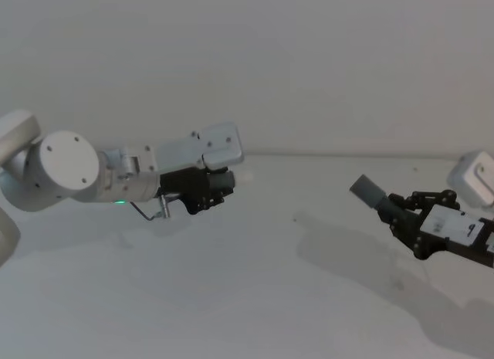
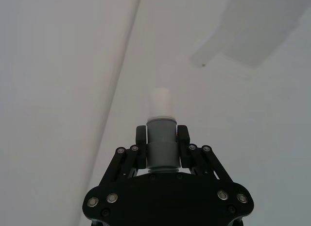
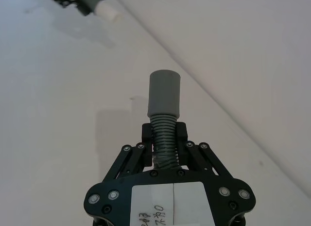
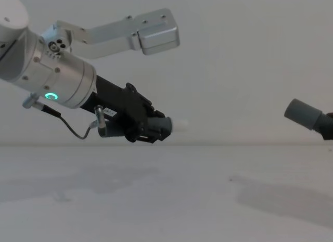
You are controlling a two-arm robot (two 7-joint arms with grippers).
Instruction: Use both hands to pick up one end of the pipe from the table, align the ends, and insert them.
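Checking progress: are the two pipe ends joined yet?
No, the left hand's white spigot tip and the right hand's grey socket are far apart.

My left gripper point(image 1: 220, 186), spigot pipe piece point(image 2: 161, 133) jutting ahead; my right gripper point(image 1: 388, 207), socket pipe piece point(image 3: 164, 92) jutting ahead. Ends well apart, open air between. Both raised above table point(image 1: 231, 297); wall point(image 1: 309, 66) behind.

Prob. robot lab bench: plain white table point(image 1: 255, 305), bare white wall point(image 1: 324, 58) bkgd.
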